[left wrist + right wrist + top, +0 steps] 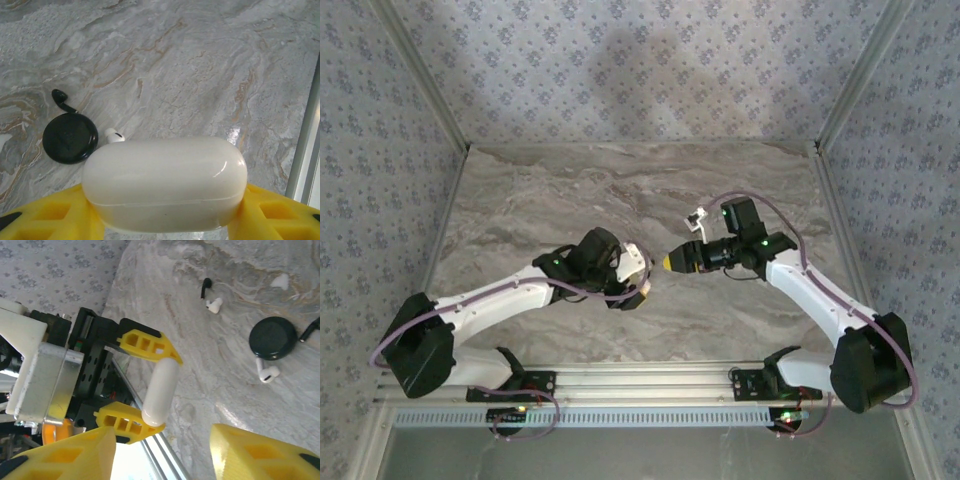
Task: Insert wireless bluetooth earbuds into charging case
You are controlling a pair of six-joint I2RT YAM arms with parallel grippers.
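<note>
So, biggest thing first: the marble table (620, 190) takes up the middle of the overhead view, with patterned walls around it. The left arm (510, 290) and right arm (810, 290) both reach in toward the centre, so their tools end up near each other, tips facing. The left gripper (638, 275) is partly closed and has the charging case (165, 182) clamped between its yellow fingers (45, 215), one on each short end. The case's seam looks shut. From the right wrist camera that same case reads as a white bar spanning the two fingers, close to the railed edge of the table. The right gripper (162, 440) has its jaws apart with nothing between them, and it's pointed at the case. Out past the case a black round disc (273, 337) lies flat on the marble. One white earbud (267, 372) lies just beside the disc, and in the left wrist view it pokes out from behind the case. A second white earbud (214, 305) lies farther off, next to a small curved black piece (205, 287). A black stick (310, 330) sits at the disc's other side, and I can't tell if they're touching.
</note>
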